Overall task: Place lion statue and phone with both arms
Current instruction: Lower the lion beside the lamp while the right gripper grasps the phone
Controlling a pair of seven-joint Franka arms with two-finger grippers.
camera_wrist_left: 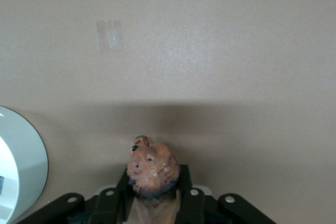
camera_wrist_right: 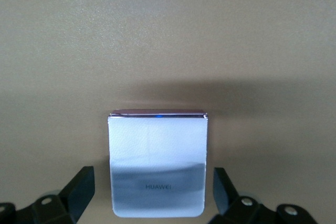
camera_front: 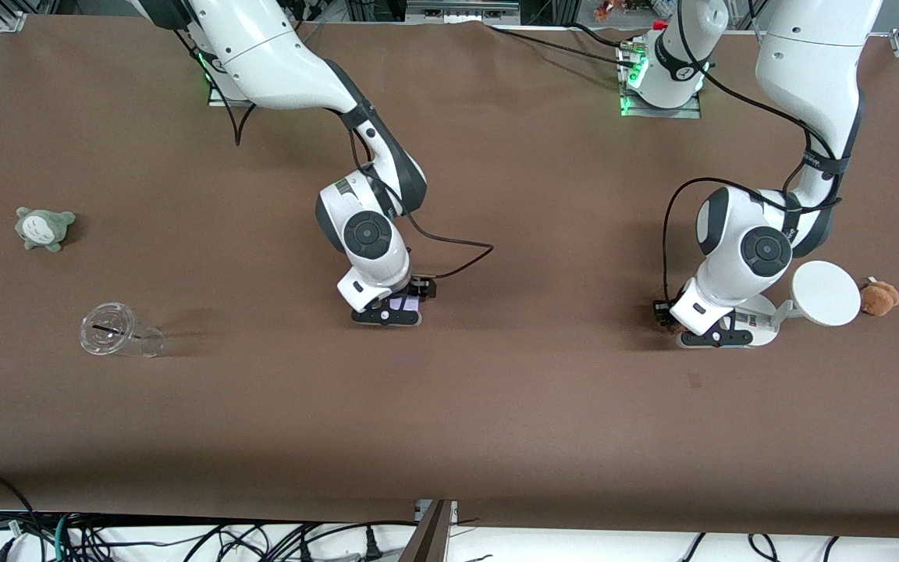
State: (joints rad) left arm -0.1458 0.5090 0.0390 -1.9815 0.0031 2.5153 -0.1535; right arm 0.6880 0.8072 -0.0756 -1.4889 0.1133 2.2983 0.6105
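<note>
- The middle of the table (camera_front: 543,195) between the two arms lies bare from the base edge to the camera edge.
- At the left arm's end, a white round-based stand (camera_front: 820,295) and an orange-brown plush (camera_front: 879,297) crowd the left gripper (camera_front: 719,337) (stand base touching or just beside it).
- Toward the right arm's end, an upright clear cup (camera_front: 115,330) and a grey-green plush (camera_front: 44,227) stand well apart from the right gripper (camera_front: 387,315).

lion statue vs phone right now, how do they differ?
The lion statue is brown and rounded; the phone is pale, flat, rectangular. The left claw is shut on the statue; the right claw stands open, with gaps either side of the phone. Both sit low over the table.
</note>
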